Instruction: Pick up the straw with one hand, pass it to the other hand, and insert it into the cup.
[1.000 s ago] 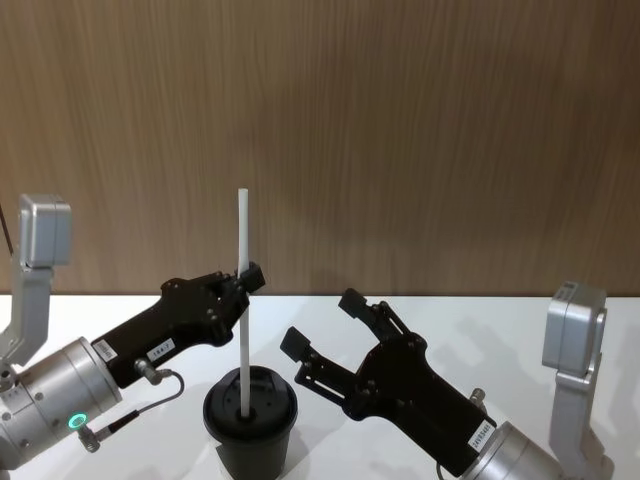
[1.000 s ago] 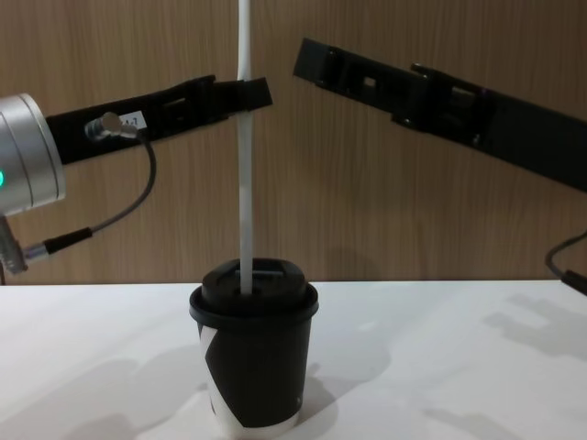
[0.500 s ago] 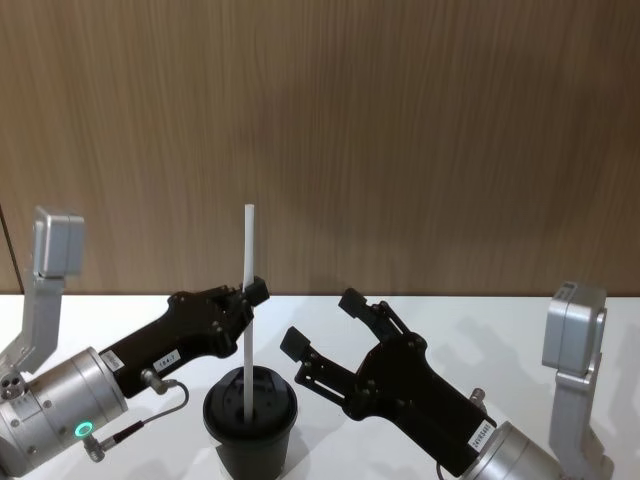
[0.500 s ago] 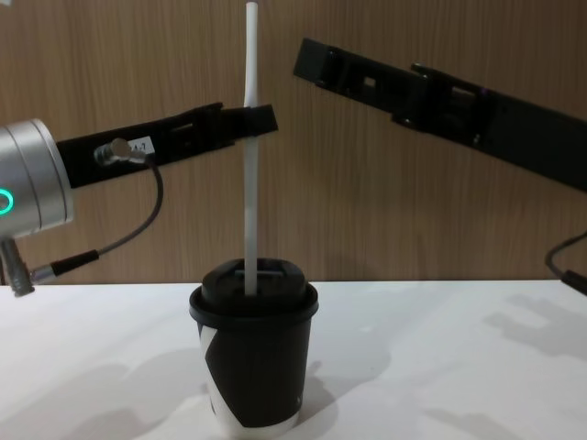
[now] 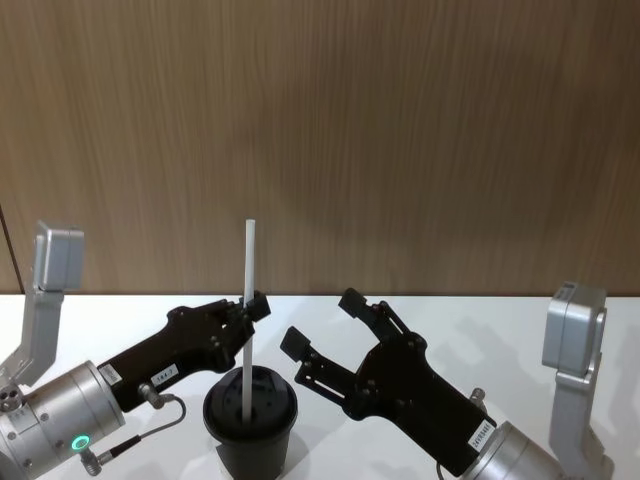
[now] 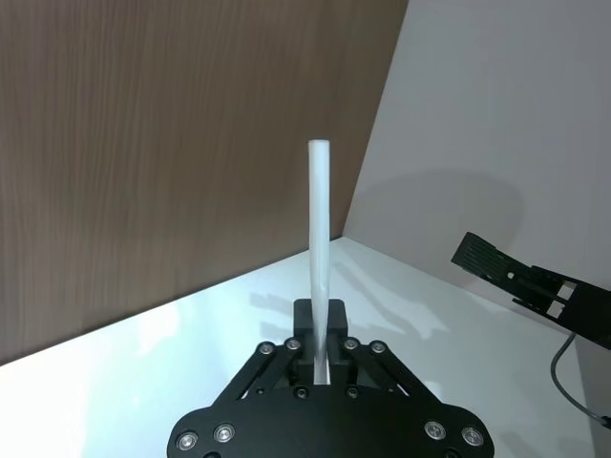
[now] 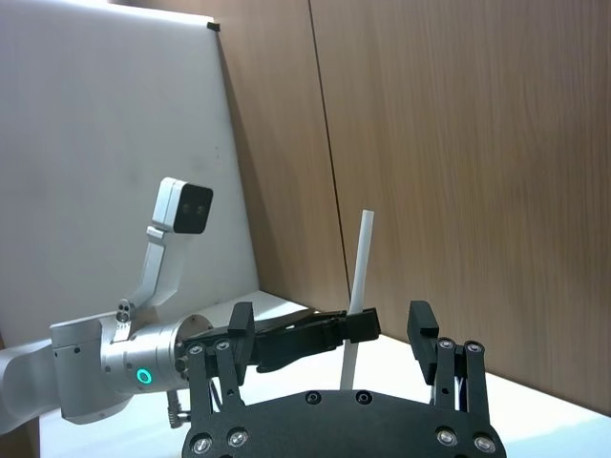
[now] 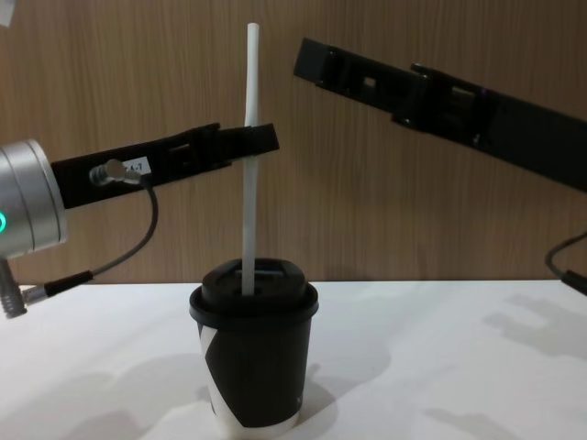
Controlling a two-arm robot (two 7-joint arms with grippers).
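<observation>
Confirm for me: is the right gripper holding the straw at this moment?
No: the right gripper hangs open beside the cup, while the left gripper is shut on the straw standing in the lid.

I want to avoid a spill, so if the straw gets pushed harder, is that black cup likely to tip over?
Possibly. The cup looks tall and narrows toward its base, so sideways force could tip it. It is probably light paper. The straw, held by the left gripper, enters its lid nearly upright, so the push looks mostly downward.
</observation>
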